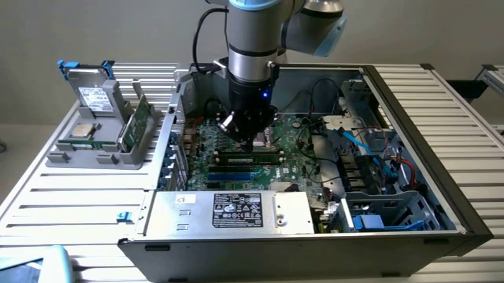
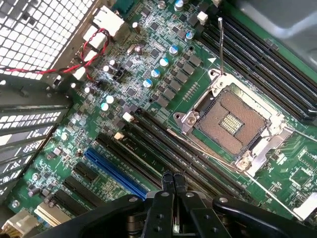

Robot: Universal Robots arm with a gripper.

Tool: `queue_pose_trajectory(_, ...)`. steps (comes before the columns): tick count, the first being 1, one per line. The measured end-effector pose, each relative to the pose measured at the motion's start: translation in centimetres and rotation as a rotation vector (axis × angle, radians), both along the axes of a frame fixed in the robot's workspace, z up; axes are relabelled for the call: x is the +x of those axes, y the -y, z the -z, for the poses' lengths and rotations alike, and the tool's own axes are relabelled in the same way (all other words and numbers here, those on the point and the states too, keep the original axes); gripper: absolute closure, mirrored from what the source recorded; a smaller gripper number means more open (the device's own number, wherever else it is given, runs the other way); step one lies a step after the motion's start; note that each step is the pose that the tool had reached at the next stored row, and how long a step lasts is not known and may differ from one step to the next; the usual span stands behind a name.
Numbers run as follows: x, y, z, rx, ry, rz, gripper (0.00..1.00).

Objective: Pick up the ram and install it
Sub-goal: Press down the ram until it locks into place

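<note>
From where I sat, the exterior view's left held a grey rack [image 1: 94,154] on the slatted table [image 1: 71,194], with a silver square processor chip [image 1: 81,130] lying in it and a wider green circuit card [image 1: 136,125] standing on edge against its side. Moving toward the middle, the open computer case [image 1: 441,177] lay flat with its motherboard [image 1: 236,171] facing up and the power supply [image 1: 232,210] along the near wall. The ram [image 1: 250,157] sat in the memory slots in the middle of that board, a thin dark stick standing on its long edge, its long axis running from the exterior view's left to the exterior view's right, roughly level with the near wall of the case. The arm came straight down over it, and the gripper [image 1: 254,141] hung just above the stick's upper edge; whether it touched I could not tell. In the wrist view the gripper [image 2: 173,182] had its two fingertips pressed together with nothing between them, poised over the rows of dark memory slots [image 2: 188,158], beside the bare processor socket [image 2: 233,121]. Toward the exterior view's right, blue cables [image 1: 358,141] and the drive cage [image 1: 378,209] filled the rest of the case.
</note>
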State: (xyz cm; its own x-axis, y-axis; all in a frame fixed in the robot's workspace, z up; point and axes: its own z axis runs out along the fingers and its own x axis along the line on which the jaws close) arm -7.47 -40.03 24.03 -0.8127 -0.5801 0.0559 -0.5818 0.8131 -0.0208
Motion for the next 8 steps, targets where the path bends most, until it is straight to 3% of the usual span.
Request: queue_pose_trajectory(8, 0.0, 0.0, 0.1, 0.0, 0.0, 0.137, 0.89)
